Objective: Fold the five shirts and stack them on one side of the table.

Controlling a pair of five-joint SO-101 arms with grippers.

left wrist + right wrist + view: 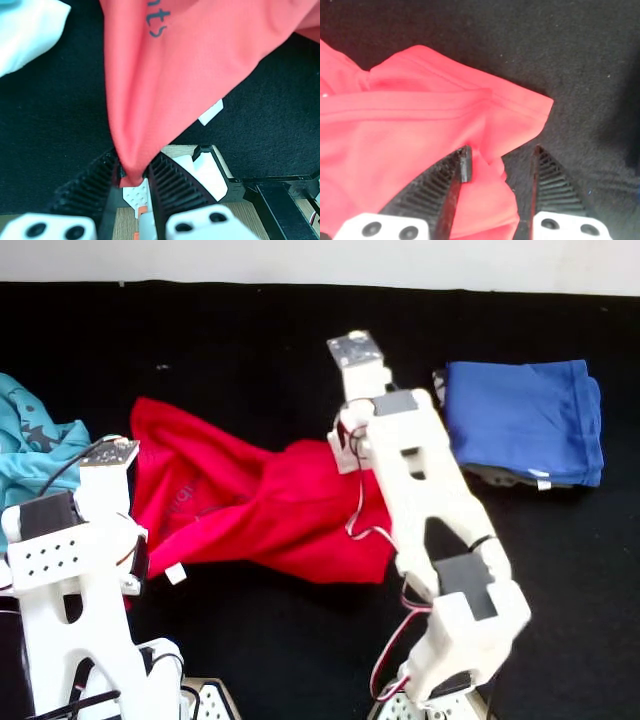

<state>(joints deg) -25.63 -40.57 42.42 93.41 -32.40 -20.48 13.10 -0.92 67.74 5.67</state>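
A red shirt [260, 505] lies crumpled across the middle of the black table, pulled out between the two arms. My left gripper [133, 176] is shut on a bunched edge of the red shirt [190, 65], close to the table's front left [138, 550]. My right gripper [501, 157] is open, its fingers standing either side of a hemmed corner of the red shirt [410, 120]; in the high view it sits at the shirt's far right end [342, 448]. A blue shirt [525, 420] lies folded at the back right, on top of a darker folded one [500, 477].
A teal shirt [30, 440] lies bunched at the left edge. It shows almost white in the left wrist view. The arm bases [420, 705] stand at the front edge. Bare black table [250, 330] stretches behind the red shirt.
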